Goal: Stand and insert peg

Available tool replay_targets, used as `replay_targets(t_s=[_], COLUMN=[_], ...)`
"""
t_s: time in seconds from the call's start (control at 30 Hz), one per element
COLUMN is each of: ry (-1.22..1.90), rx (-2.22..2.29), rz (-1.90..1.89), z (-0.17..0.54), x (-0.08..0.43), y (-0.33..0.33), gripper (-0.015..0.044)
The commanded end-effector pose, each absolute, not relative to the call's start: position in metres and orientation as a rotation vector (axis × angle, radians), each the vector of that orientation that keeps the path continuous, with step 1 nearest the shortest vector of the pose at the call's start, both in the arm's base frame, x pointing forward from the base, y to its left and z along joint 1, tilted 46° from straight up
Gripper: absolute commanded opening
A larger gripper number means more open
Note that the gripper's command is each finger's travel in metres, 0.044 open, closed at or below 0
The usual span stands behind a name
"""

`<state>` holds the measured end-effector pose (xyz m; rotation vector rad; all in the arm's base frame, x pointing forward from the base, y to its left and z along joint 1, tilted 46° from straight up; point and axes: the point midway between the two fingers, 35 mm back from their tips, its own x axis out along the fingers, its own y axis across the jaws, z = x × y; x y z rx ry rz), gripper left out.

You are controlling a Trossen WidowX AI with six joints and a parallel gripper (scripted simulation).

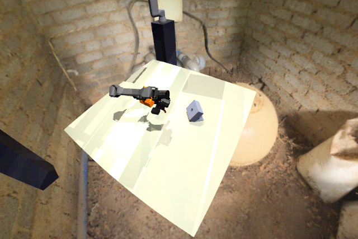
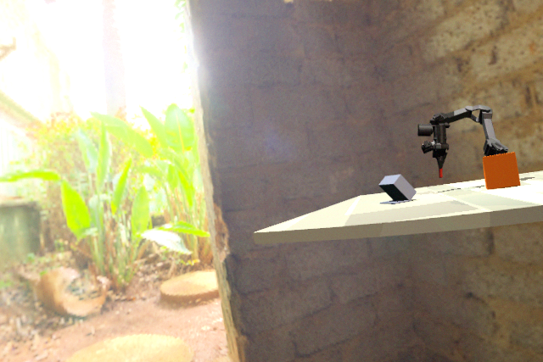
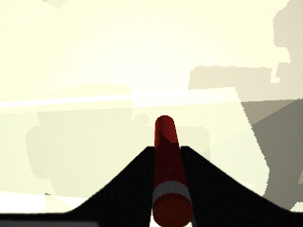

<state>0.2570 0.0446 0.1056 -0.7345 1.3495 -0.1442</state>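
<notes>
The red peg [image 1: 165,111] [image 2: 440,173] [image 3: 167,163] is held by my gripper [image 1: 164,109] [image 2: 440,166] [image 3: 167,153], which is shut on it. In the exterior view the peg hangs about upright, its lower end above the table [image 1: 179,155] [image 2: 306,227]. In the wrist view its white band [image 3: 171,189] is at the end near the camera, and the plain end points away beyond the fingertips. The grey sloped panel [image 1: 194,108] [image 2: 405,186] stands apart from the gripper, with one dark hole [image 1: 191,109] in its face. The hole is hidden in the exterior view.
The orange block [image 1: 148,102] [image 2: 501,170] is at the arm's base. Shadows of the arm fall on the table. A dark post [image 1: 164,41] with a grey bracket stands beyond the table's far edge, and another dark post [image 1: 26,161] is at the left.
</notes>
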Motion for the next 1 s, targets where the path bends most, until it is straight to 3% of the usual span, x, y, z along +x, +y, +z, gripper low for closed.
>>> replay_targets(t_s=[0.0, 0.97], ry=[1.329, 1.176], rx=[-0.688, -0.428], rz=[-0.136, -0.058], z=[0.101, 0.086], x=[0.26, 0.288], y=[0.049, 0.078], gripper=[0.0, 0.0])
